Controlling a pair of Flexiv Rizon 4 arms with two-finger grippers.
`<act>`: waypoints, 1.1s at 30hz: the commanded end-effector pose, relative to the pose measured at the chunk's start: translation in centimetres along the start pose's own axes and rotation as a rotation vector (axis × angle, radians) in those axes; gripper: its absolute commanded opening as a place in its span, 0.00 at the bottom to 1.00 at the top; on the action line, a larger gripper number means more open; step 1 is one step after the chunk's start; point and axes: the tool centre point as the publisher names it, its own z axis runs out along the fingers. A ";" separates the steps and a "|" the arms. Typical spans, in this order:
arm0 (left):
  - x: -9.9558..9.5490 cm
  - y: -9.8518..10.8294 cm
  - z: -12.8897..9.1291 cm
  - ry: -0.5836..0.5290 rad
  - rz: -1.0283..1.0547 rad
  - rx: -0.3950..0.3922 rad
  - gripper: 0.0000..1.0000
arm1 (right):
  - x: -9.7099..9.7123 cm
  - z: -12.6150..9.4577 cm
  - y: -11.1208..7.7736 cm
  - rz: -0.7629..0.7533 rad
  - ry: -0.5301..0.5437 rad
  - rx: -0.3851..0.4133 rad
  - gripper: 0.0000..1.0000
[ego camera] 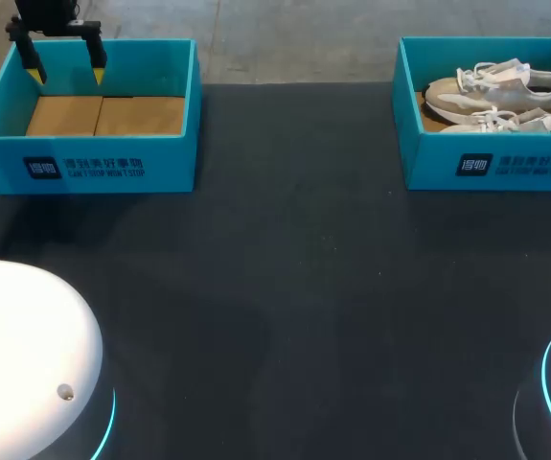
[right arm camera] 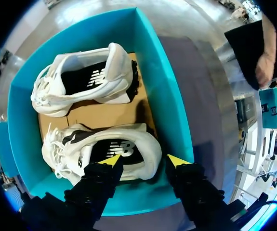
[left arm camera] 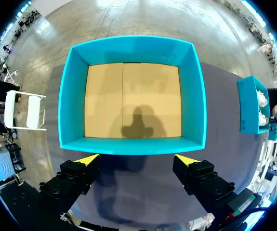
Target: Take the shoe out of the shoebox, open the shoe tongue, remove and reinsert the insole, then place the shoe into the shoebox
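**Right tool over the nearer shoe; extraction not yet begun**

Location of task item: two pale shoes lie side by side in the right shoebox (ego camera: 491, 163), at the far right of the bench (ego camera: 285, 287). Neither has been lifted out.

Right tool (right arm camera: 144, 160): fingers part open, holding nothing. It hangs over the nearer shoe (right arm camera: 104, 147). That shoe's heel collar lies under the gap between the yellow tips, and its toe runs out past one finger. The long axis of the shoe thus lies roughly along the line joining the two tips, not across it. In my judgement, a grip across the shoe's width calls for a wrist turn; otherwise the collar is the part to take. The farther shoe (right arm camera: 85, 79) lies ahead, roughly parallel.

Left tool (left arm camera: 137, 159): spread wide and also holding nothing. It is poised over the near wall of the left shoebox (left arm camera: 193, 96), whose brown cardboard floor is in full sight. It is well apart from the shoes, so the right arm is plainly the nearer.

Views compared: the head view sets out both boxes and the left tool, but not the right tool's fingers. Only the right wrist view shows how they line up with the shoe. How high they stand above the shoe cannot be told from any view.
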 end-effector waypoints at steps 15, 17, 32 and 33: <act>0.0 0.0 0.0 -0.001 -0.001 -0.001 1.00 | -0.2 3.5 0.3 0.020 0.013 0.046 0.55; 0.0 0.0 0.0 -0.001 -0.001 -0.001 1.00 | -0.2 4.0 0.2 0.021 0.014 0.050 0.55; 0.0 0.0 0.0 -0.001 -0.001 -0.001 1.00 | -0.7 5.5 -0.6 0.037 -0.005 0.103 0.35; 0.0 0.0 0.0 -0.001 -0.001 -0.001 1.00 | -0.8 5.5 -0.7 0.038 -0.006 0.103 0.32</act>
